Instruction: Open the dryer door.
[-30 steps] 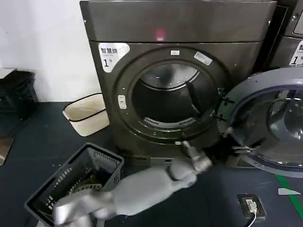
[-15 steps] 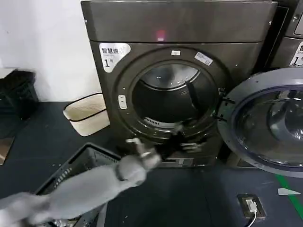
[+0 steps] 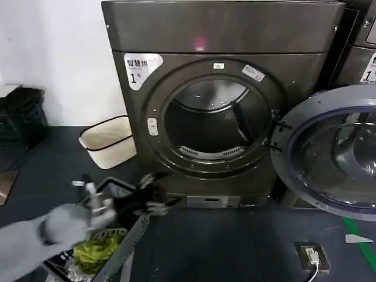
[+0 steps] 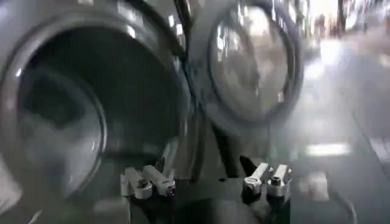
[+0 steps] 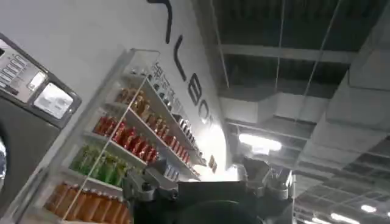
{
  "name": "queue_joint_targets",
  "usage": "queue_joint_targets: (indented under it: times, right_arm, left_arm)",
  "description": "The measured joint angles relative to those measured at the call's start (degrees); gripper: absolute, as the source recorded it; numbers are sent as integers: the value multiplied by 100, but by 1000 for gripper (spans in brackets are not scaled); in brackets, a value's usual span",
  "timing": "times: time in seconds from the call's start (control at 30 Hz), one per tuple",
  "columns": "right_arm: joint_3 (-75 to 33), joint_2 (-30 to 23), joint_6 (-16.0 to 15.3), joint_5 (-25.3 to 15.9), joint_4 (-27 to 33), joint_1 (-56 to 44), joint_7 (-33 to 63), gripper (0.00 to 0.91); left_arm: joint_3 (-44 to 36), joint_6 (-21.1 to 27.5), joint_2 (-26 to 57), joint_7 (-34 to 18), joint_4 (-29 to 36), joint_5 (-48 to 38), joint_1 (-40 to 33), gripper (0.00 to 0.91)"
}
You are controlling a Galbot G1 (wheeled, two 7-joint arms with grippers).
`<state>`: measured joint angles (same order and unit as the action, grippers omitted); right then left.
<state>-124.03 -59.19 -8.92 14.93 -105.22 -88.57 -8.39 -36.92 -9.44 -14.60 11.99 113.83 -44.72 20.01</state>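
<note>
Your dryer door (image 3: 332,153) is standing wide open, swung out on its hinges to the right of the machine, chrome ring and dark bulging glass turned outward; it sits just where it sat a second ago, so nothing has pulled it back. The drum opening (image 3: 212,124) is fully exposed, dark and unobstructed, with the grey dryer (image 3: 220,35) body framing it and its red light lit above. In the left wrist view you get the same story from lower down: the open drum on one side and the door (image 4: 256,61) beside it, both well beyond the fingers.

Here's what has changed: your left gripper (image 3: 154,194) has pulled right back; a second ago the arm reached across to the lower rim of the opening near the hinge side, half a second ago it was in front of the drum, and now it hovers low over the grey laundry basket (image 3: 126,241) with the green cloth (image 3: 97,252) in it, well apart from the door. Its jaws stand spread, holding nothing; the wrist view shows the fingers (image 4: 149,181) parted with only air between them.

Your right gripper (image 5: 210,182) is parked, pointing up toward a ceiling and shelves of bottles (image 5: 131,143); its jaws are spread too.

I'd judge the opening done; this looks like the retreat.
</note>
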Motion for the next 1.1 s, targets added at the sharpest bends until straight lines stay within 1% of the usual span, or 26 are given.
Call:
queue_joint_targets:
  times: [0.07, 0.17, 0.3, 0.43, 0.67, 0.87, 1.03, 1.1]
  right_arm:
    - [19, 0, 13, -34, -29, 32, 1, 907]
    - [99, -26, 13, -47, -121, 97, 1, 907]
    - [140, -38, 4, -55, -198, 146, 1, 907]
    - [218, -43, -40, -57, -224, 222, 1, 907]
    - [336, -83, -71, -42, -377, 241, 1, 907]
    - [345, -87, -70, -35, -414, 222, 0, 907]
    - [288, -67, -116, -61, -336, 219, -1, 907]
    - [278, -71, -126, -66, -334, 210, -2, 907]
  left_arm:
    - [184, 161, 368, 76, 10, 150, 246, 907]
    - [337, 215, 820, 141, -80, 425, 491, 907]
    - [372, 231, 1235, 340, -358, 796, 695, 907]
    - [257, 319, 1546, 414, -668, 1280, 758, 907]
    - [109, 428, 1929, 472, -869, 1679, 796, 907]
    - [98, 439, 2132, 642, -877, 1874, 803, 907]
    - [204, 527, 2231, 1063, -872, 2074, 777, 907]
    - [240, 582, 2261, 1127, -876, 2156, 765, 907]
